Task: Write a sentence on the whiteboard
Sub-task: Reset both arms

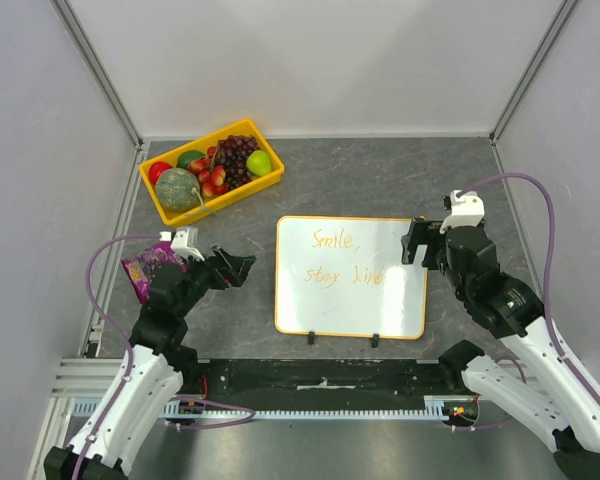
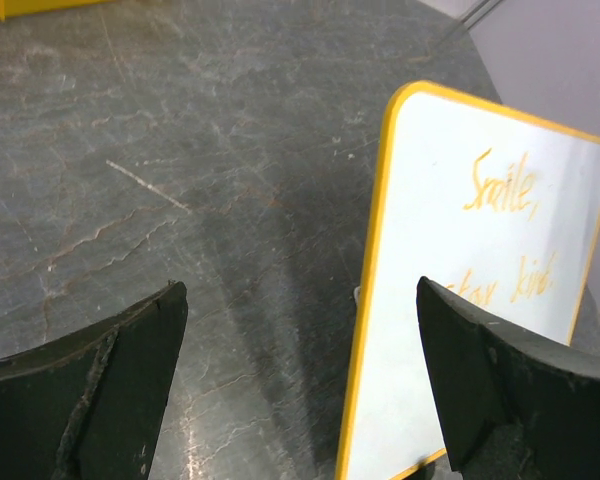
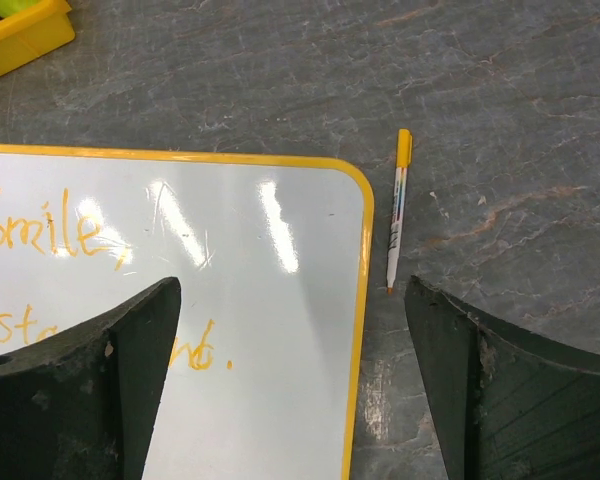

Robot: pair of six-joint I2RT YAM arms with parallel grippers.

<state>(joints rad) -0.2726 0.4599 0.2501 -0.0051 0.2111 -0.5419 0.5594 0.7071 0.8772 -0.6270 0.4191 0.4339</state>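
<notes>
- The whiteboard (image 1: 350, 277) stands on the grey table (image 1: 380, 180), in the middle near the arms' bases, with its two black feet at the near edge.
- The sentence (image 1: 345, 255) stands on it in orange, in two lines: "Smile," above "stay kind".
- The left gripper (image 1: 242, 268) hangs just left of the board, its fingers wide apart and holding nothing. In its own wrist view one finger (image 2: 500, 390) hides the start of the second line.
- The right gripper (image 1: 412, 243) is over the board's far right corner, its fingers also spread wide and empty.
- A yellow-capped marker pen (image 3: 397, 210) lies on the table just right of that corner, apart from the rim and between the right fingers in the wrist view.
- A yellow crate (image 1: 230, 200) sits far left, well apart from the board, holding grapes (image 1: 238, 155), a green melon (image 1: 178, 188) and other fruit.
- A purple packet (image 1: 143, 268) lies at the left, beside the left arm.
</notes>
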